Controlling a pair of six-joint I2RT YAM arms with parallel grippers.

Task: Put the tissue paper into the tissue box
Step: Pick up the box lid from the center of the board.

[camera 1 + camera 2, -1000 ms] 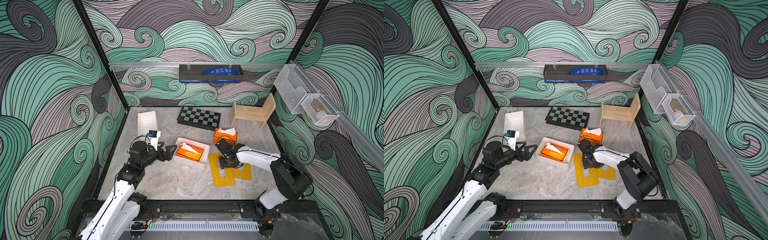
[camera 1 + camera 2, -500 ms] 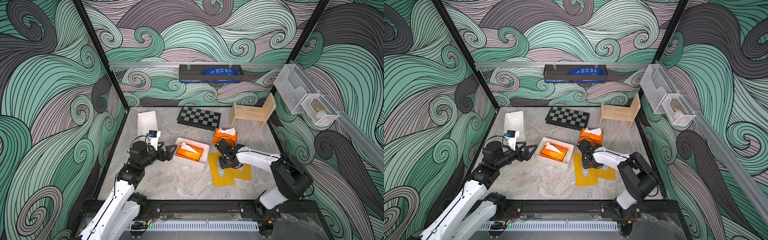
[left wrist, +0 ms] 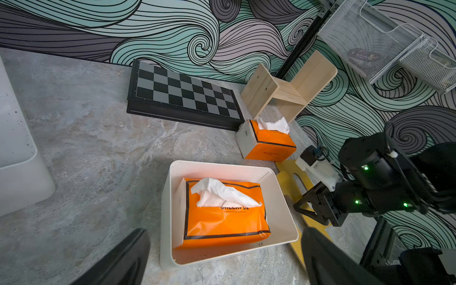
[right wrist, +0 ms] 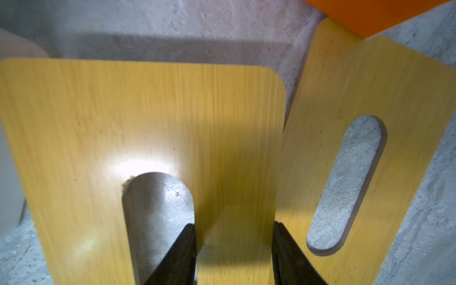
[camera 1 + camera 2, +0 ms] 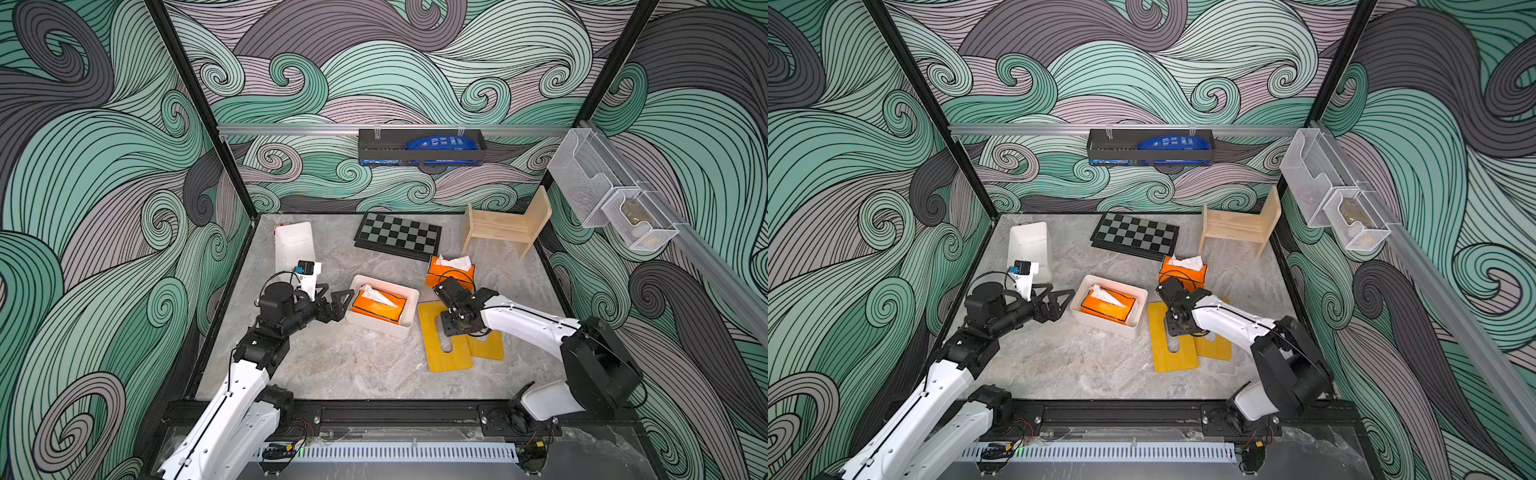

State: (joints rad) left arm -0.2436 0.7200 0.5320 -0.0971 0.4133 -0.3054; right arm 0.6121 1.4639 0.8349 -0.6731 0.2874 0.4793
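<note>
The orange tissue paper pack (image 5: 378, 306) (image 3: 222, 222), with a white tissue sticking out of its top, lies inside the open white tissue box (image 5: 386, 329) (image 3: 281, 197) at mid-table. My left gripper (image 5: 336, 297) (image 5: 1054, 296) (image 3: 224, 256) is open just left of the box, holding nothing. My right gripper (image 5: 451, 328) (image 5: 1177, 328) (image 4: 234, 225) points down on a yellow slotted lid (image 5: 436, 353) (image 4: 148, 111). One finger is in the slot and the other at the lid's outer edge, both pressed against the strip between.
A second yellow slotted lid (image 5: 488, 349) (image 4: 345, 93) lies partly under the first. Another orange tissue pack (image 5: 451, 272) (image 3: 271, 145) stands behind them. At the back are a white bin (image 5: 293, 245), a chessboard (image 5: 397, 237) and a wooden stool (image 5: 503, 226).
The right gripper's fingers have come slightly closer together on the yellow lid's strip. The left arm has not moved.
</note>
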